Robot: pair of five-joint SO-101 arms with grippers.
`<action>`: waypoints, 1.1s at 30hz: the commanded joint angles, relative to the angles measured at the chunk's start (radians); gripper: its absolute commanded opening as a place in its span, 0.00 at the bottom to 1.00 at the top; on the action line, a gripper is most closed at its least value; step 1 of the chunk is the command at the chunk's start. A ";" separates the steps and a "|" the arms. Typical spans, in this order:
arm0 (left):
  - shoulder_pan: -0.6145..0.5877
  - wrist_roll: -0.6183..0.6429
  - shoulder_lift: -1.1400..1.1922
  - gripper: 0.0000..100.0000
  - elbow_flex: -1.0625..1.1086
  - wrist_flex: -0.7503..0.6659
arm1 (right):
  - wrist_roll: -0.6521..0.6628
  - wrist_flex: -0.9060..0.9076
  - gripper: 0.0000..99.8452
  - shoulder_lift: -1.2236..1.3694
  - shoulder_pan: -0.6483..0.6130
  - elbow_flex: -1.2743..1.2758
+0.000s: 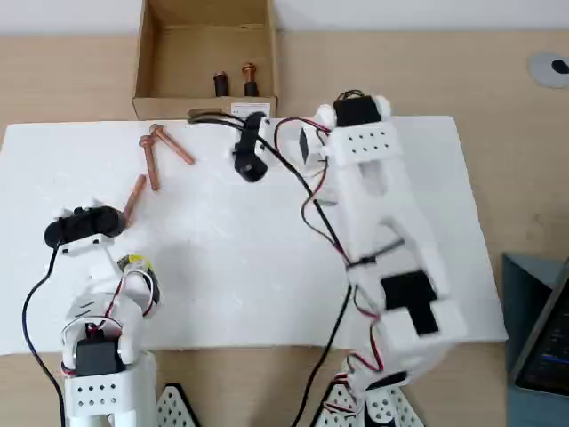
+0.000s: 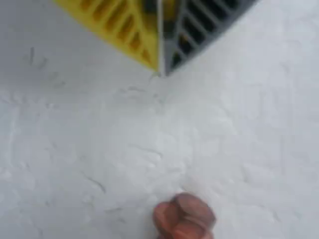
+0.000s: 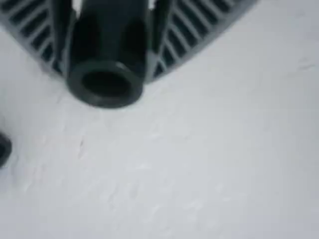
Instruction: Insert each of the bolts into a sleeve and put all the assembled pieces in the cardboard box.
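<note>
**Right gripper** (image 3: 107, 62): the jaws are clamping a black sleeve (image 3: 105, 82). A grey ribbed finger (image 3: 199, 25) is pressing on each side of it, and the sleeve's open bore is facing the wrist camera. In the high view this gripper is hanging over the far middle part of the white mat (image 1: 231, 267), near the front wall of the cardboard box (image 1: 142, 62). The right arm (image 1: 391, 231) is stretching across the mat from the near edge.

**Left gripper** (image 2: 159, 67): the yellow finger (image 2: 114, 25) and the grey finger (image 2: 209, 25) are meeting at their tips with no gap, and they are gripping nothing. The tips are sitting close to the mat; whether they are touching it cannot be told. A copper-coloured bolt head (image 2: 184, 218) is lying on the mat near the tips but apart from them.

**Loose bolts, high view**: three are lying flat on the left part of the mat.
- The first bolt (image 1: 173, 144) and the second bolt (image 1: 149, 163) are resting just beside each other, with their heads close together.
- The third bolt (image 1: 133, 197) is lying nearer the left arm (image 1: 102, 356), just beside its black wrist housing (image 1: 84, 224).

**Box contents**: two assembled pieces (image 1: 220, 84) (image 1: 250, 78) are standing upright side by side inside the box, close to its front wall
</note>
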 commanded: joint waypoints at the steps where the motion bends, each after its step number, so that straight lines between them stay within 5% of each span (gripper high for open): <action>1: 0.000 -0.002 -0.008 0.01 -0.008 -0.018 | -0.083 0.040 0.01 -0.157 -0.010 -0.050; 15: 0.000 -0.068 0.094 0.01 -0.265 -0.032 | -0.423 0.163 0.01 -0.450 -0.005 0.039; 33: -0.006 -0.071 1.379 0.01 -1.215 -0.032 | -0.523 0.040 0.01 -0.696 -0.001 0.397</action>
